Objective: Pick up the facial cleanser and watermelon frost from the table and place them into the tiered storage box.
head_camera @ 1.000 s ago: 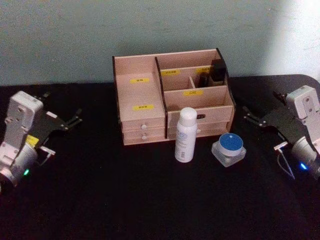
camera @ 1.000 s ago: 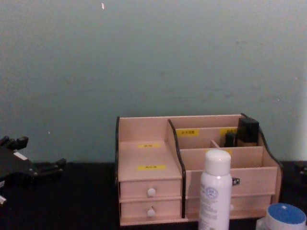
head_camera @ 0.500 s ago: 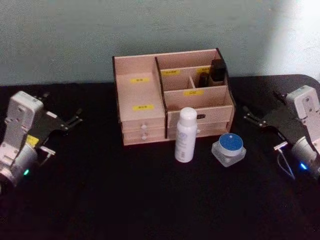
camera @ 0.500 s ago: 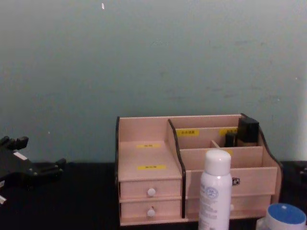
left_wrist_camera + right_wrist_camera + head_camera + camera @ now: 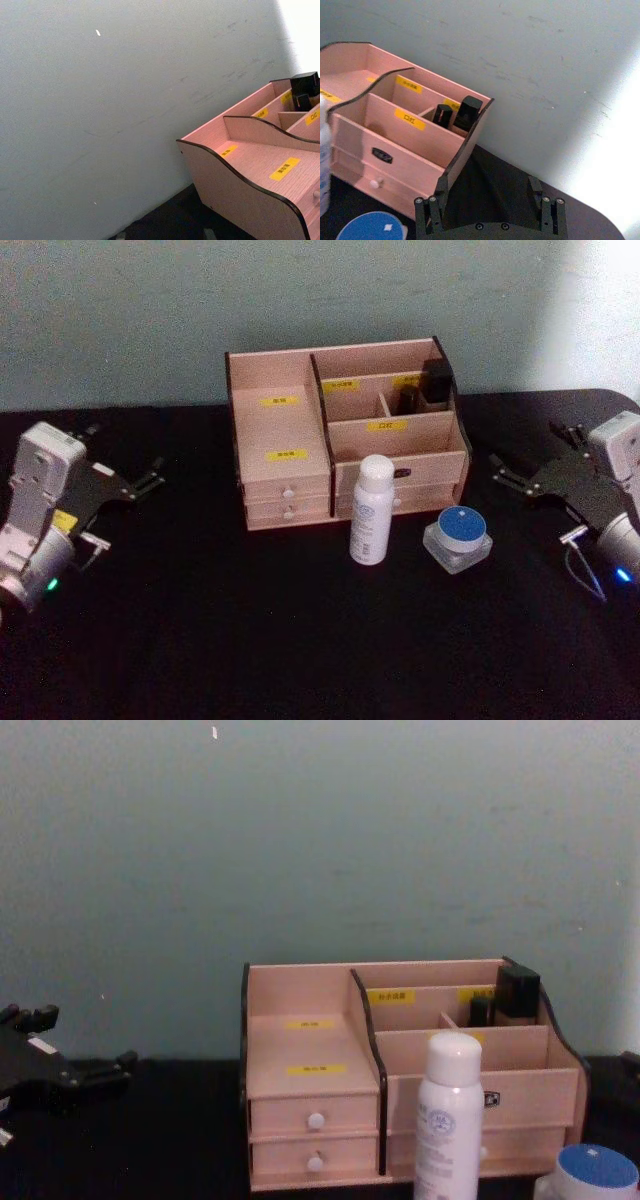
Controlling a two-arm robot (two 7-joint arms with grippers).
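The tiered storage box (image 5: pixel 275 370) stands at the back middle of the black table, also seen in the chest view (image 5: pixel 310 1100) and both wrist views (image 5: pixel 240 200) (image 5: pixel 405 145). In front of it stand a white bottle (image 5: pixel 369 510) (image 5: pixel 448 1120) and a clear jar with a blue lid (image 5: pixel 458 535) (image 5: pixel 595 1172) (image 5: pixel 370 227). I cannot tell which is the facial cleanser and which the watermelon frost. My left gripper (image 5: pixel 148 476) (image 5: pixel 75 1045) hovers open at the far left. My right gripper (image 5: pixel 527 453) (image 5: pixel 487 205) is open to the right of the jar, holding nothing.
Two black items (image 5: pixel 435 380) (image 5: pixel 467 112) sit in the box's back right compartment. A grey-green wall (image 5: pixel 320 840) rises directly behind the box. The black tabletop (image 5: pixel 300 640) stretches out in front of the bottle and jar.
My right arm has moved only slightly. The left arm, bottle, jar and box have stayed put.
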